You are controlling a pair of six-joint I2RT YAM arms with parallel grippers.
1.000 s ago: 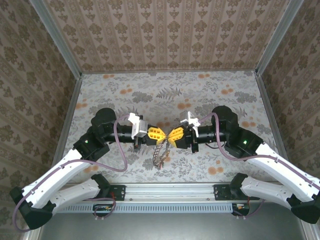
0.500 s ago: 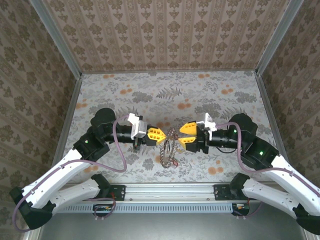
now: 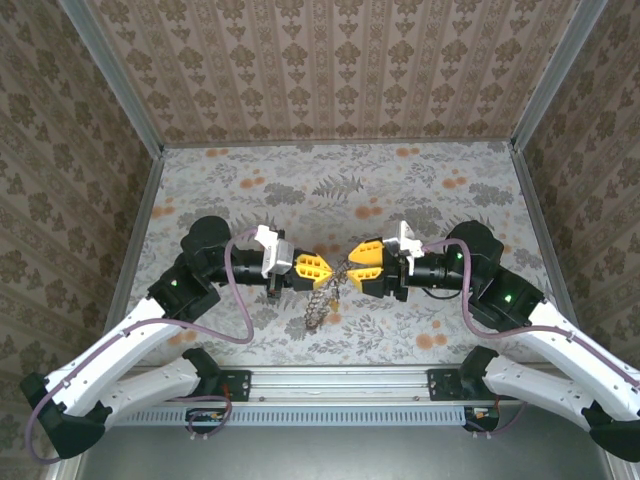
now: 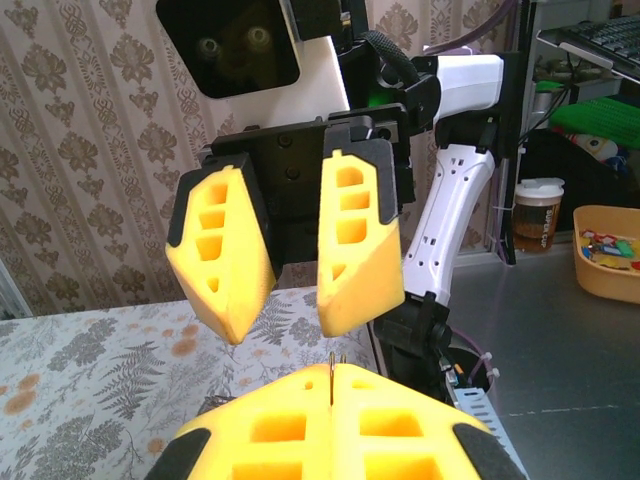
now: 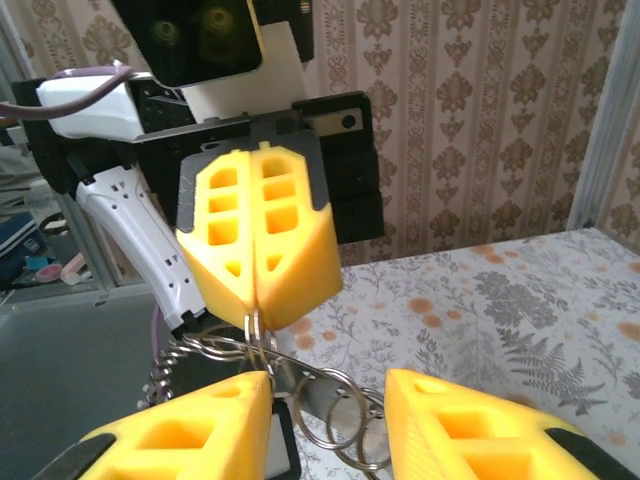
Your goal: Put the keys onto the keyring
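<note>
My left gripper (image 3: 325, 271) is shut on the top of the keyring (image 3: 318, 305), a floppy bundle of metal rings and chain hanging toward the cloth. In the left wrist view a thin ring edge (image 4: 333, 362) pokes out between the closed left gripper (image 4: 333, 378). My right gripper (image 3: 350, 272) faces it tip to tip, open. In the right wrist view the right gripper (image 5: 325, 385) straddles several small rings (image 5: 345, 410) and a flat silver strip (image 5: 318, 385), which looks like one of the keys. Its left fingertip (image 5: 245, 390) sits against the ring wire.
The floral tablecloth (image 3: 330, 190) lies below, walled by patterned panels on three sides, with an aluminium rail (image 3: 340, 380) at the near edge. Beyond the table stand a paper cup (image 4: 538, 213) and a yellow bin (image 4: 608, 265).
The right gripper opened and pulled back to the right half a second ago, then moved in again toward the left gripper. The hanging keyring swung slightly. The left arm held still.
</note>
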